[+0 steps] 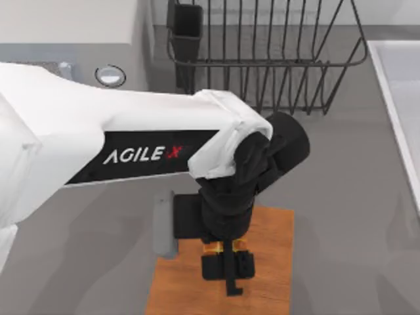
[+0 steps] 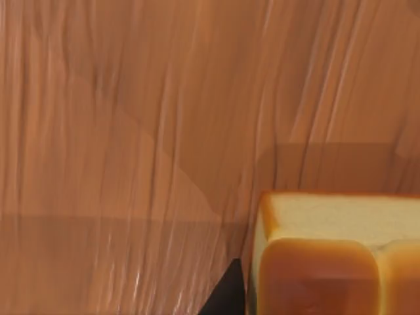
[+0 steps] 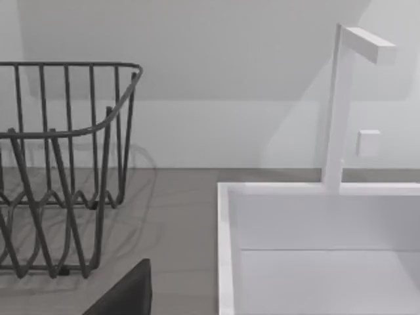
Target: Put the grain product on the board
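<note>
The orange-brown wooden board [image 1: 272,262] lies at the table's front middle, and its grain [image 2: 131,131] spreads across the left wrist view. My left arm reaches over it, its gripper [image 1: 226,266] pointing straight down above the board's middle. The grain product [image 2: 328,262], a golden-brown loaf with a paler side, sits between the fingers just over the wood. One dark fingertip [image 2: 226,298] presses against its side. From above, small orange edges of the grain product [image 1: 239,245] peek out beside the gripper. A dark part of my right gripper [image 3: 125,295] shows in the right wrist view.
A dark wire dish rack [image 1: 262,52] stands at the back middle of the table, also seen from the right wrist [image 3: 59,164]. A white sink basin [image 1: 400,98] with a white faucet [image 3: 341,111] lines the right side. Grey tabletop surrounds the board.
</note>
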